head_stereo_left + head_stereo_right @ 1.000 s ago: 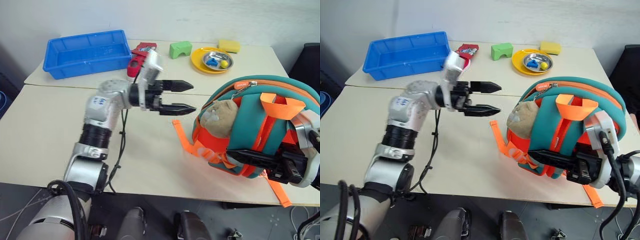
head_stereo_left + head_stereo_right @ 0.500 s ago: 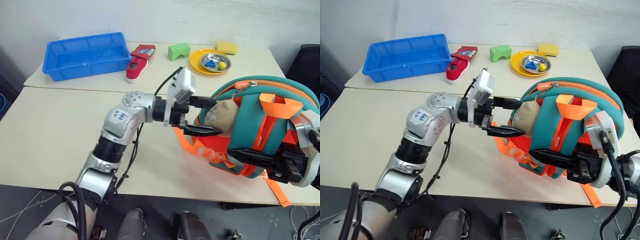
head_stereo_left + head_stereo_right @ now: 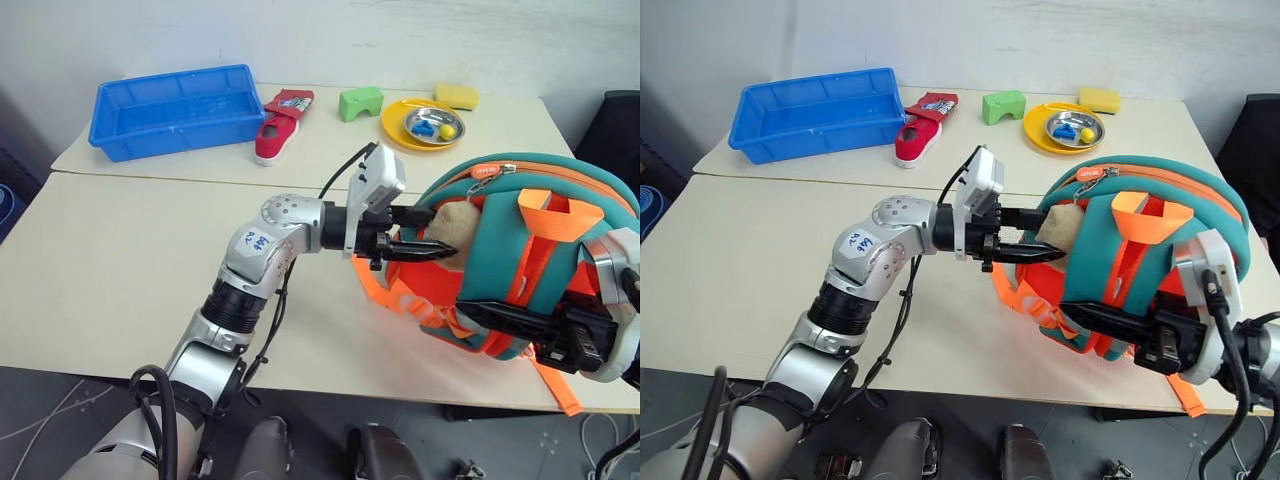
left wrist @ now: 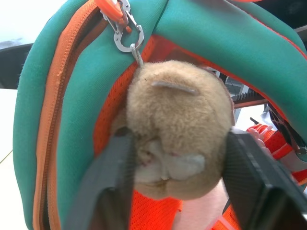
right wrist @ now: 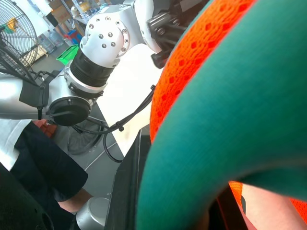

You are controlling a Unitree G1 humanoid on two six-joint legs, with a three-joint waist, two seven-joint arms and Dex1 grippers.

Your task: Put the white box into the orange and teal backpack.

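- Standing near the table's (image 3: 120,290) front right edge, the orange and teal backpack (image 3: 500,250) leaves bare tabletop to its left.
- Left gripper (image 3: 425,232) has its fingers closed partway on the plush toy (image 4: 177,129) at the backpack's opening; the left wrist view shows both fingers pressing its sides.
- Right gripper (image 3: 500,318) is clamped on the backpack's lower front.
- One blue bin (image 3: 175,105), one shoe (image 3: 270,140), one yellow plate (image 3: 420,125).

**Both tools gripping**

The left arm reaches level across the desk toward its right edge; the left tool (image 3: 425,232) pinches the plush toy (image 4: 177,129). The right tool (image 3: 505,322), fingers together, clamps the orange and teal backpack (image 3: 500,215).
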